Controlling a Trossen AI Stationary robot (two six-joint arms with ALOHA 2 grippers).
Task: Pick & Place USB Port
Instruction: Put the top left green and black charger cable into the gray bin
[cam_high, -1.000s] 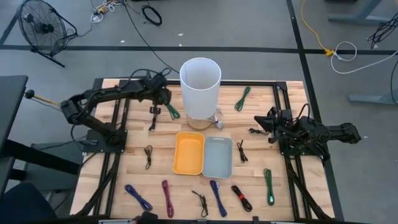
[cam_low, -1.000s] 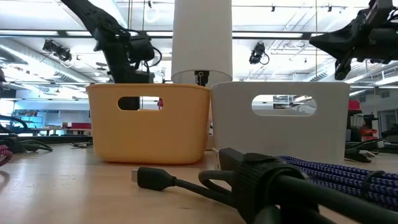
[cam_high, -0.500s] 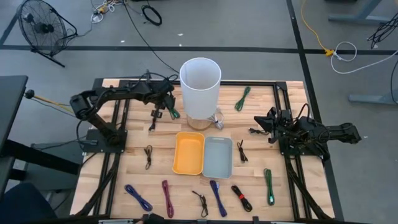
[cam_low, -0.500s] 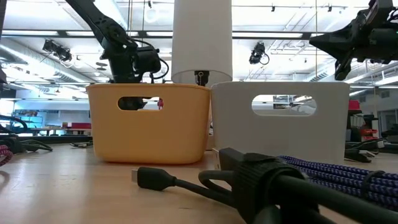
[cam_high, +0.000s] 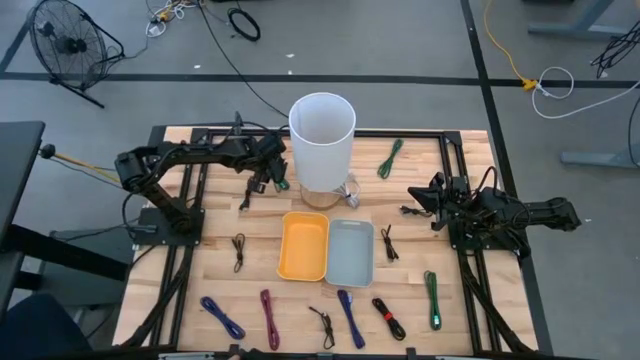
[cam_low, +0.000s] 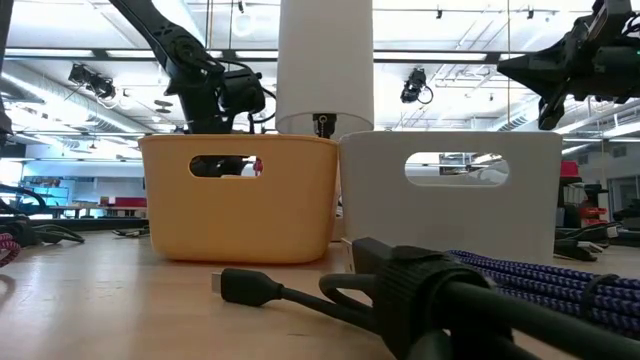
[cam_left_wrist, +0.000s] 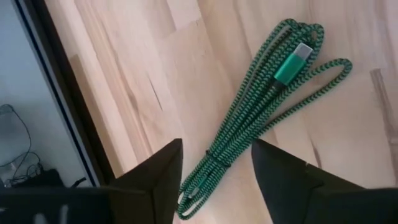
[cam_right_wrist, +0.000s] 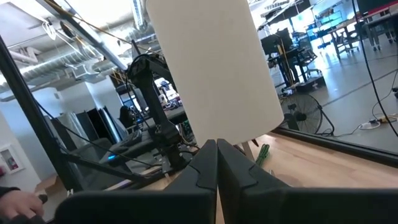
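Between the parted fingers of our left gripper (cam_left_wrist: 214, 180) we see the green cable (cam_left_wrist: 267, 106): a braided cord bundled into a long, narrow loop, bound with a dark tie near one end, a metallic green plug lying on top near the other. It rests flat on the wooden table (cam_left_wrist: 155, 74), and our fingers hang over its tied end without touching it. The bundle's long axis runs diagonally across the planks, its plug end pointing away from our gripper.

From above, this cable (cam_high: 276, 180) lies at the table's far left part, just beside the tall white cylinder (cam_high: 322, 140), which stands close on its right. A black cable (cam_high: 246, 190) lies just to its left. Nearer the front, the orange bin (cam_high: 304, 245) and grey bin (cam_high: 350, 252) sit side by side, touching. Other bundled cables lie scattered well apart along the front edge and right side, among them another green cable (cam_high: 390, 158) beyond the cylinder.

Our right gripper (cam_high: 425, 202) waits over the table's right side, fingers pressed together.
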